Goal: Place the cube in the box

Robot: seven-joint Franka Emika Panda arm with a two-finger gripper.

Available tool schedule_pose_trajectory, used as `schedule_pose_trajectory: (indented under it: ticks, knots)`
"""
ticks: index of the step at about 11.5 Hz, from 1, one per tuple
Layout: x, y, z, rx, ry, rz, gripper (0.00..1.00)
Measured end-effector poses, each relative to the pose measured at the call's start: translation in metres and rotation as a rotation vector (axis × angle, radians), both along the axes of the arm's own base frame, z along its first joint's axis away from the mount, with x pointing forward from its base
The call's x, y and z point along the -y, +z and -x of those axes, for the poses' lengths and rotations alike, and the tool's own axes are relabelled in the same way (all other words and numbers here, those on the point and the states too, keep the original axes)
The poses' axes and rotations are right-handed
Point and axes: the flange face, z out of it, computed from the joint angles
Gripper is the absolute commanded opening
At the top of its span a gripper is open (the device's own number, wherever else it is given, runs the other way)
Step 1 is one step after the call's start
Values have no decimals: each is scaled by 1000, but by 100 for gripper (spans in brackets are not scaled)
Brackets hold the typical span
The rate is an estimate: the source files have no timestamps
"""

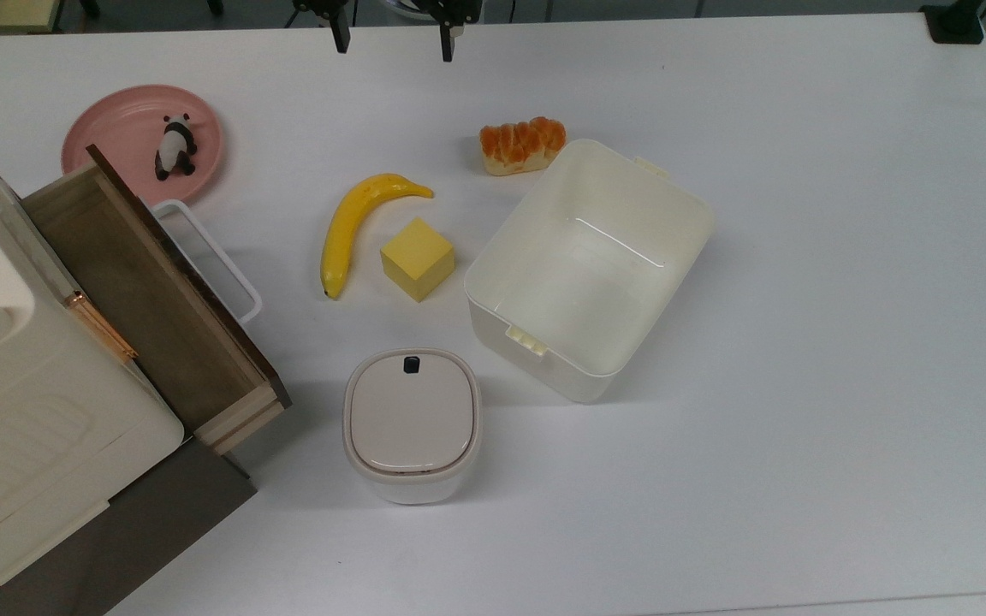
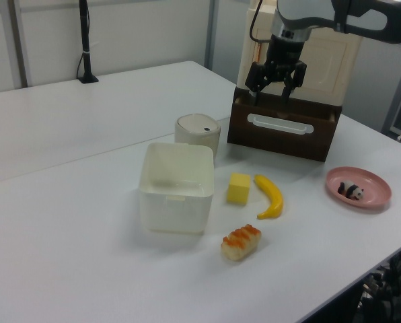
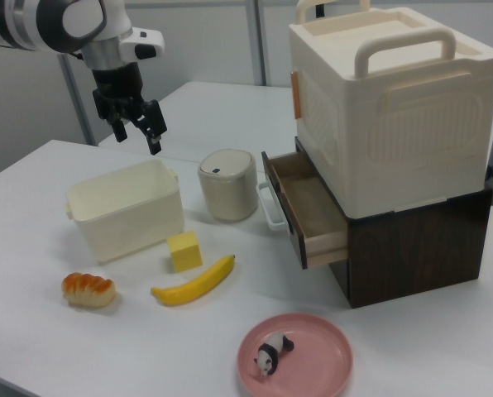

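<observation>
Cube on bench, corner pointing to 6 o'clock in the top view, box at its 3 o'clock, long axis running 1 to 7, tool open, raised at 12 o'clock.

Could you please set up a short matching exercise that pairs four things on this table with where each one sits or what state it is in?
Things:
1. cube
2. box
3. panda figure
4. gripper

States:
A. lying on the pink plate
B. open, raised above the table
C. empty, no lid
D. between the banana and the box

Pairs: 1-D, 2-C, 3-A, 4-B
</observation>
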Motion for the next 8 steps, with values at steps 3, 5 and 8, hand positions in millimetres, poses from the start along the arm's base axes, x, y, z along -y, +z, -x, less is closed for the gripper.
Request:
schedule_pose_trajectory:
  ticks: [3,5,8]
  knots:
    - [0,0,0,-3,-14,-2,100]
    - [0,0,0,-2,-18,-2,100]
    - [0,0,1,-3,-19,-2,100]
